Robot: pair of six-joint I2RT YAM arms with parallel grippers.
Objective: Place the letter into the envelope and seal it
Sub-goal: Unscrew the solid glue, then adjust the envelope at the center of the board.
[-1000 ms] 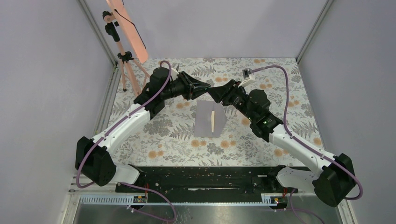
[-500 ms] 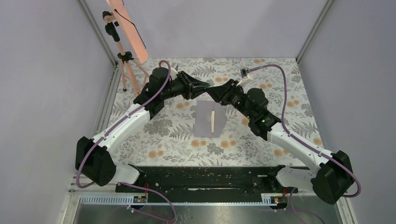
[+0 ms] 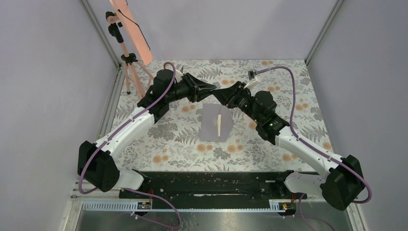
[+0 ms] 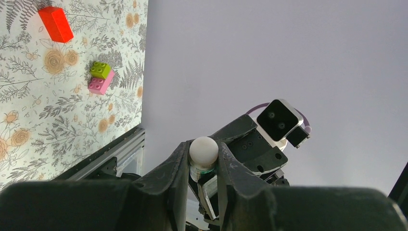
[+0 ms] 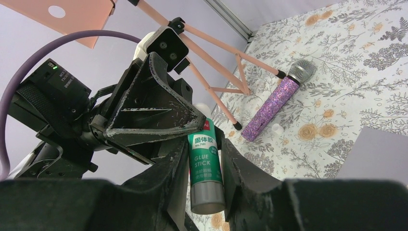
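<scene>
Mid-air handoff: left gripper (image 4: 203,153) clamps the white cap of the silver-and-green glue stick (image 5: 206,185), right gripper (image 5: 204,156) pinches its body. Flat grey-lilac paper envelope (image 3: 210,126) lies on the floral table (image 3: 288,96) below them, with the cream paper letter (image 3: 220,124) showing as a narrow strip on it.

Blind spots around the glue stick (image 5: 207,168)

From overhead I lose the stick altogether where the two arms meet, and they cover the far edge of the envelope (image 3: 209,126) on the stick's near side. The letter (image 3: 220,124) shows only as a thin cream sliver. My left wrist camera gives me just the stick's white cap, with the tube hidden by the left gripper (image 4: 203,163). On the right wrist camera I can tell that the right gripper (image 5: 206,178) actually touches the tube. Right of the stick the frame edge cuts the envelope to one corner. A pale speck beyond the stick, beside the microphone (image 5: 276,103), is too small to name.
</scene>
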